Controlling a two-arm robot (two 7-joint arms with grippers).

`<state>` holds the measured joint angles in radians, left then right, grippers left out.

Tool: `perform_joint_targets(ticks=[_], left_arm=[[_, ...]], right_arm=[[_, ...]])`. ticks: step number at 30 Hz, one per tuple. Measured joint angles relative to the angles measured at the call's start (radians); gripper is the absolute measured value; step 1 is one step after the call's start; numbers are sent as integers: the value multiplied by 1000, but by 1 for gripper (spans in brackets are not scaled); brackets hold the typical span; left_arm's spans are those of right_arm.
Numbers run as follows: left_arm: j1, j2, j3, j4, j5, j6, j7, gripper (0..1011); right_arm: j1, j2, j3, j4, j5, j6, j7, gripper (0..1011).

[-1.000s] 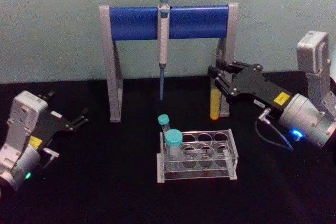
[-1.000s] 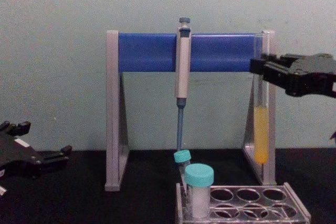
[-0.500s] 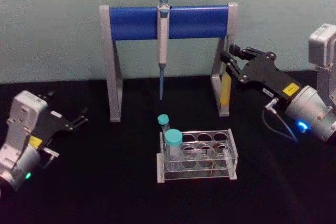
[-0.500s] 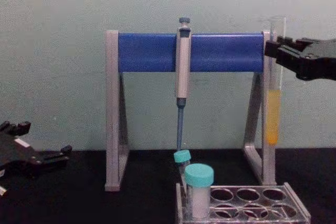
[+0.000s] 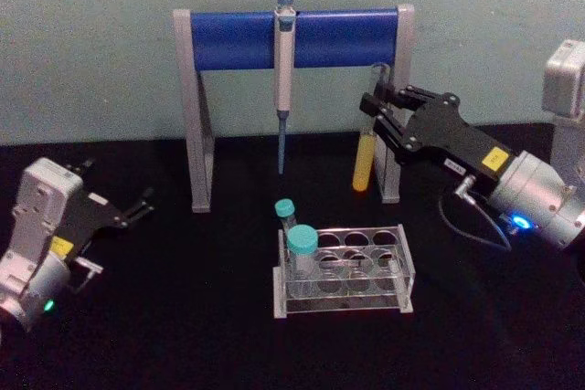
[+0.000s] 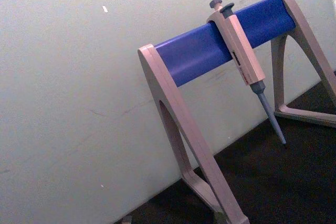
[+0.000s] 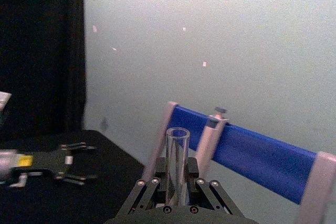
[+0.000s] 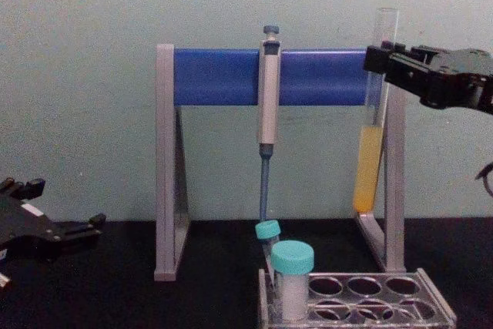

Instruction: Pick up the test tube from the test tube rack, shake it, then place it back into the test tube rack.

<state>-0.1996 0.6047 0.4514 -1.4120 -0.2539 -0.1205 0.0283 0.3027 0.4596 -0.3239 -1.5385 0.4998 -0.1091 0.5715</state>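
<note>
Presently, by size.

- Table [image 5: 183,335]: black, unchanged.
- Pipette stand [image 5: 238,38]: grey and blue, at the back, with one pipette [image 5: 284,61] hanging from it; unmoved.
- Right gripper [image 5: 373,114]: raised in front of the stand's right leg, jaws clamped on the test tube's upper part. Over the last second it has swung right and up, then back left.
- Left gripper [image 5: 137,205]: parked low at the table's left, jaws apart and empty; no change.
- Test tube rack [image 5: 403,267]: clear, near centre, two teal-capped tubes [image 5: 302,242] at its left end, other holes free.
- Test tube [image 5: 366,152]: in the air, well above and behind the rack, now tilted with its base toward the left; it hung upright before. Yellow-orange liquid remains in the lower part.

Judgement: shaking is under way; the return to the rack is not yet done.
</note>
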Motion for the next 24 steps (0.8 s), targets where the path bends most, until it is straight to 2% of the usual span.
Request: perform_joint_targets(ticks=[3,7,11,16,21,24], left_arm=[[0,0,0,0,0,0,0,1001],[0,0,0,0,0,0,0,1001],[0,0,0,0,0,0,0,1001],[0,0,0,0,0,0,0,1001],[0,0,0,0,0,0,0,1001],[0,0,0,0,0,0,0,1001]], right_arm=[[-8,16,-1,-7,39,1,34,233],[-28,55,1,-30,89,15,76,233],[-48,88,8,-48,108,26,83,233],[-66,121,20,-61,114,36,50,233],[-62,129,24,-56,110,38,20,233],[-51,124,23,-49,87,37,-8,233]])
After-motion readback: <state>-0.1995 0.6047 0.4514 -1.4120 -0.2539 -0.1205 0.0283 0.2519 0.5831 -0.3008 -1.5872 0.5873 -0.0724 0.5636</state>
